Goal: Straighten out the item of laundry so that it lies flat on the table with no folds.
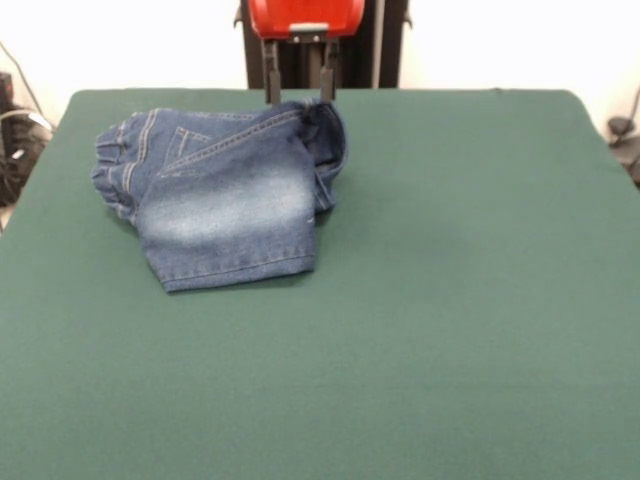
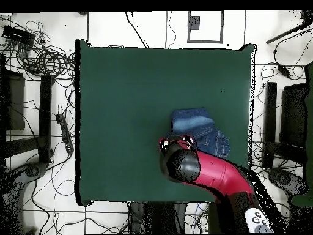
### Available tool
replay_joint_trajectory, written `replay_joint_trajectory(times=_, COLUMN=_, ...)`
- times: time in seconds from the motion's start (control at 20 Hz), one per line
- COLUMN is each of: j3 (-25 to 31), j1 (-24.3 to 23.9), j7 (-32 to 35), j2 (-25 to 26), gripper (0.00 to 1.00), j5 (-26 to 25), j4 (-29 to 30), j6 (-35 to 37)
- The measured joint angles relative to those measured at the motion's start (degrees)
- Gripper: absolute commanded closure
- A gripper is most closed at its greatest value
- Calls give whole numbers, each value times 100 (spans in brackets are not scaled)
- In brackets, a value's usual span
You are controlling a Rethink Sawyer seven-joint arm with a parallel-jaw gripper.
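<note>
Green desk carried folded jeans toward far-left, jaws parted at rear fold, apparently gripping nothing; risked pinching both layers and dragging bundle without unfolding.

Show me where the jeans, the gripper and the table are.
jeans (image 1: pixel 225 215): front view, on the faded whitish patch.
gripper (image 1: pixel 298 98): front view, midway between the two dark fingers.
table (image 1: pixel 470 300): front view, on bare green cloth.

Arm hides jeans' near edge overhead; gripper cut off by front view's top, tips behind denim.
</note>
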Motion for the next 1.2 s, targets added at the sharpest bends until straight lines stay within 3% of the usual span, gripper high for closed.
replay_joint_trajectory(times=0.5, j3=28, j1=-294, j7=0, j2=-84, gripper=0, j5=-2, j4=-27, j6=178)
replay_joint_trajectory(times=0.9, j3=96, j1=-887, j7=0, j2=-41, gripper=0, j5=-302, j4=-30, j6=176)
replay_joint_trajectory(times=1.2, j3=103, j1=-1021, j7=0, j2=236, gripper=0, j5=-560, j4=-30, j6=-32)
